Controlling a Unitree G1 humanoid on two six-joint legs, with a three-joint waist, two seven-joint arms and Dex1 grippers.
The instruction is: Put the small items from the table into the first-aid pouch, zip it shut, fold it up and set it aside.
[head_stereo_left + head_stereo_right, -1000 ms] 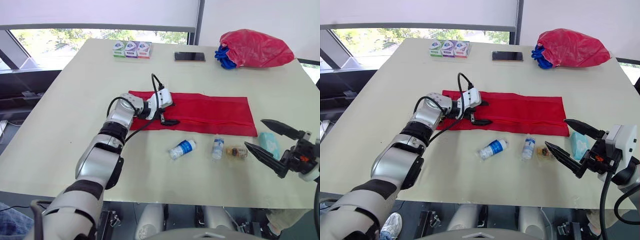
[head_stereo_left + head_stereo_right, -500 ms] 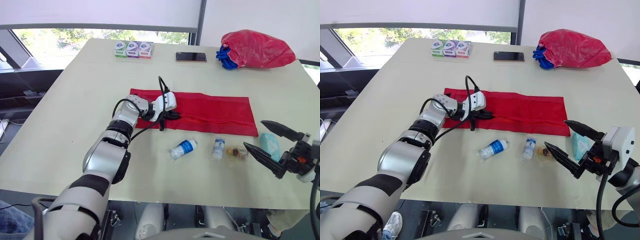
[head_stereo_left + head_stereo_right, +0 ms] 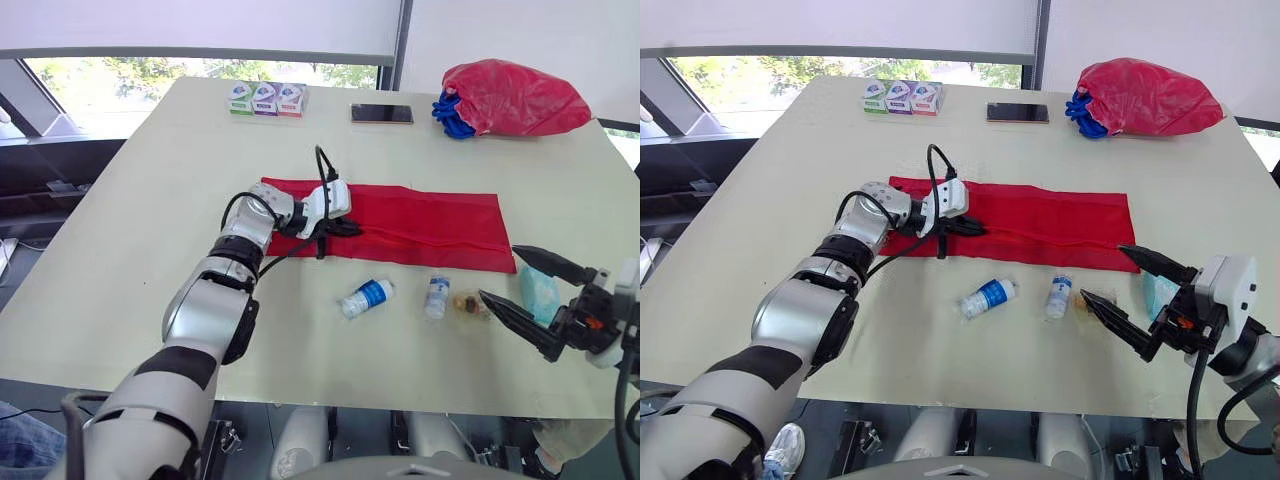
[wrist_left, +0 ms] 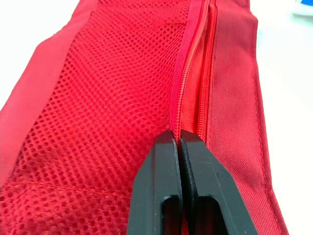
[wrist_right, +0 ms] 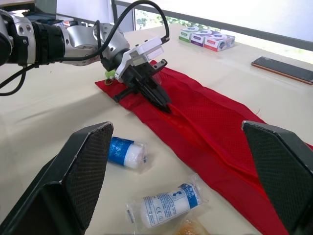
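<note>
The red first-aid pouch (image 3: 430, 225) lies flat and unfolded across the middle of the table. My left gripper (image 3: 350, 228) rests on its left part, shut on the fabric ridge along the zipper (image 4: 188, 83). In front of the pouch lie a blue-labelled bandage roll (image 3: 365, 297), a small white roll (image 3: 435, 296), a small amber item (image 3: 470, 303) and a teal packet (image 3: 540, 288). My right gripper (image 3: 498, 272) hovers open at the front right, its fingers on either side of the teal packet and beside the amber item, holding nothing.
A phone (image 3: 381, 114), three small boxes (image 3: 265, 99) and a red plastic bag (image 3: 510, 97) with something blue beside it sit at the far edge. The table's front edge (image 3: 400, 400) runs close below the small items.
My left gripper has shut on the zipper line. The right gripper has drifted slightly left and lower, still open.
</note>
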